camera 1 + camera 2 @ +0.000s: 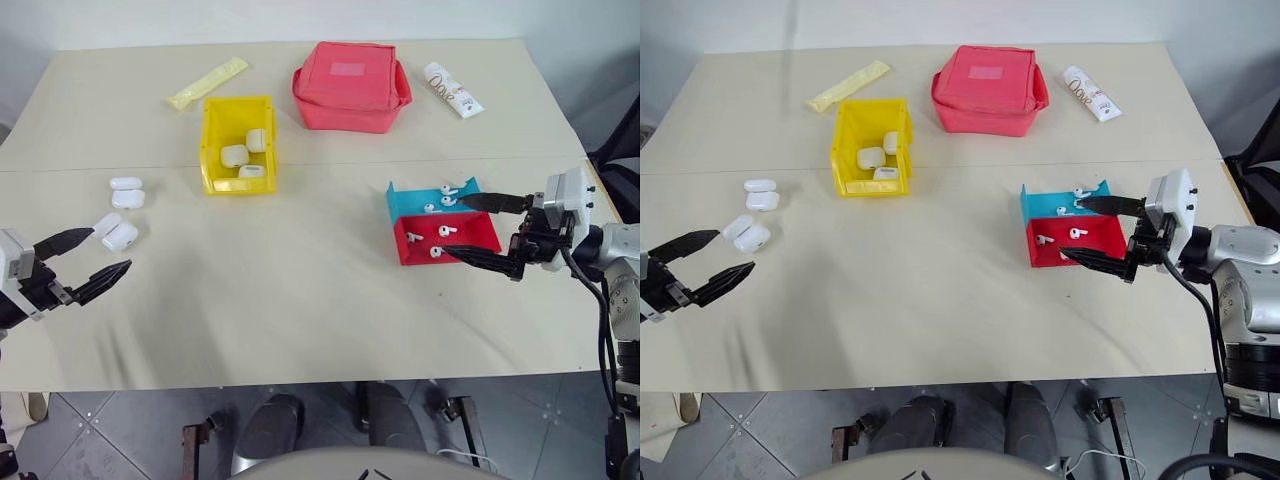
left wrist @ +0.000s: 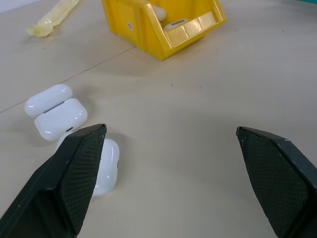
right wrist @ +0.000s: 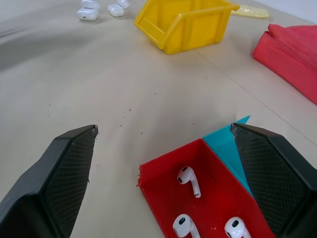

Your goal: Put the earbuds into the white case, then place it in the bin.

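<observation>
Red tray holds three earbuds between the spread right pincer; left pincer spread, empty.

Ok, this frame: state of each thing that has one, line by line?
left gripper: open, empty, beside the loose cases.
right gripper: open, empty, at the trays.
yellow bin: upright, three cases inside.
two white cases on the table: lids open.
red tray: three earbuds inside.
blue tray: earbuds inside.
red pouch: closed.
</observation>
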`<move>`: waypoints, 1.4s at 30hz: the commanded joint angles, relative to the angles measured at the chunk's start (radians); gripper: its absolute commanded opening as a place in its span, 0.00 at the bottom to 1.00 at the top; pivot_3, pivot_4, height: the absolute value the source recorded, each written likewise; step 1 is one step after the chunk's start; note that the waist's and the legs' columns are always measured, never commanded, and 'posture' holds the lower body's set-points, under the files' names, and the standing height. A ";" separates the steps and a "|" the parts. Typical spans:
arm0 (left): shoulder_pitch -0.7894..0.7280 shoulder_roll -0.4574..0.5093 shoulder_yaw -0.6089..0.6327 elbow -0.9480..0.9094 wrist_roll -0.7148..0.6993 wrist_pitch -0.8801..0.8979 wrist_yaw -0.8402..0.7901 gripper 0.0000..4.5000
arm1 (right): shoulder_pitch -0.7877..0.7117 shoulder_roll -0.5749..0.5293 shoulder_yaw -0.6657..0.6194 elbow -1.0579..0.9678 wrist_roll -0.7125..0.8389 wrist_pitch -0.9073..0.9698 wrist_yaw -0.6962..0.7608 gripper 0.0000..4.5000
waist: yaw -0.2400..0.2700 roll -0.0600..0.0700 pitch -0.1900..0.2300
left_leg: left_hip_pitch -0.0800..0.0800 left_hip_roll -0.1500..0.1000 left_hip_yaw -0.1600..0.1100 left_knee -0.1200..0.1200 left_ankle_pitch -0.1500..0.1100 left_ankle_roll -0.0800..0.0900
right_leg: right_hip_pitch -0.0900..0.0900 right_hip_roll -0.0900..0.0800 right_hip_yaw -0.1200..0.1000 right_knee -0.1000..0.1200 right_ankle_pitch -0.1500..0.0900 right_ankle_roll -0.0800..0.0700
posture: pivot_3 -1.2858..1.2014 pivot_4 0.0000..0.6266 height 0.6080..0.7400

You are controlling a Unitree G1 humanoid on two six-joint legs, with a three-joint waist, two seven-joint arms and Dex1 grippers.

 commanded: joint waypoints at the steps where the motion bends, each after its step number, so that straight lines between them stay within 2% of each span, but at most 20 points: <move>1: -0.004 0.010 0.025 -0.041 -0.016 -0.017 0.001 0.99 | -0.026 -0.012 -0.016 -0.002 0.012 -0.019 0.007 1.00 | 0.000 0.000 0.000 | 0.000 0.000 0.000 0.000 0.000 0.000 | 0.000 0.000 0.000 0.000 0.000 0.000 | 0.52 0.24 1.00; 4: -0.012 0.008 0.031 -0.069 -0.021 0.032 0.057 0.99 | -0.039 -0.006 -0.011 0.008 0.010 -0.022 0.008 1.00 | 0.000 0.000 0.000 | -0.002 0.001 0.002 0.000 0.000 0.000 | -0.003 0.000 0.000 0.000 0.000 0.000 | 0.52 0.24 1.00; 10: 0.028 0.007 0.078 -0.122 -0.044 0.037 0.060 0.99 | -0.075 0.006 0.010 0.043 -0.002 -0.042 0.019 1.00 | -0.002 -0.001 -0.001 | -0.002 0.002 0.005 0.000 0.000 -0.001 | -0.005 0.002 0.001 0.000 0.001 -0.001 | 0.52 0.24 1.00; 16: 0.260 -0.004 0.237 -0.244 -0.075 0.124 0.052 0.99 | -0.127 0.009 0.039 0.106 -0.008 -0.069 0.056 1.00 | -0.014 -0.001 0.000 | -0.002 0.007 0.011 -0.001 -0.003 -0.001 | -0.006 0.009 0.006 -0.001 0.003 -0.003 | 0.52 0.24 1.00; 21: 0.458 -0.053 0.346 -0.289 -0.067 0.137 0.044 0.99 | -0.188 0.025 0.070 0.178 -0.022 -0.092 0.098 1.00 | -0.012 0.000 0.000 | -0.001 0.010 0.013 -0.001 -0.004 -0.002 | -0.006 0.011 0.007 -0.007 0.004 -0.004 | 0.52 0.24 1.00; 27: 0.623 -0.133 0.432 -0.318 -0.080 0.101 0.002 0.99 | -0.283 0.046 0.112 0.278 -0.043 -0.118 0.153 1.00 | -0.010 0.000 0.001 | -0.001 0.015 0.015 -0.001 -0.007 -0.003 | -0.006 0.013 0.007 -0.009 0.005 -0.007 | 0.52 0.24 1.00; 36: 0.621 -0.172 0.442 -0.388 -0.074 0.079 0.061 0.99 | -0.381 0.100 0.157 0.376 -0.075 -0.154 0.205 1.00 | 0.000 0.000 0.002 | -0.002 0.017 0.015 0.000 -0.008 -0.004 | -0.006 0.014 0.007 -0.008 0.005 -0.009 | 0.52 0.24 1.00; 40: 0.545 -0.174 0.388 -0.538 -0.020 0.150 0.248 0.99 | -0.399 0.122 0.163 0.373 -0.073 -0.154 0.224 1.00 | 0.001 -0.001 0.002 | -0.002 0.017 0.015 0.000 -0.008 -0.005 | -0.006 0.014 0.007 -0.008 0.005 -0.009 | 0.52 0.24 1.00; 42: 0.472 -0.173 0.352 -0.625 -0.002 0.256 0.397 0.99 | -0.406 0.135 0.166 0.375 -0.077 -0.155 0.225 1.00 | 0.001 -0.001 0.002 | -0.002 0.017 0.015 0.001 -0.007 -0.005 | -0.006 0.014 0.009 -0.007 0.005 -0.009 | 0.52 0.24 1.00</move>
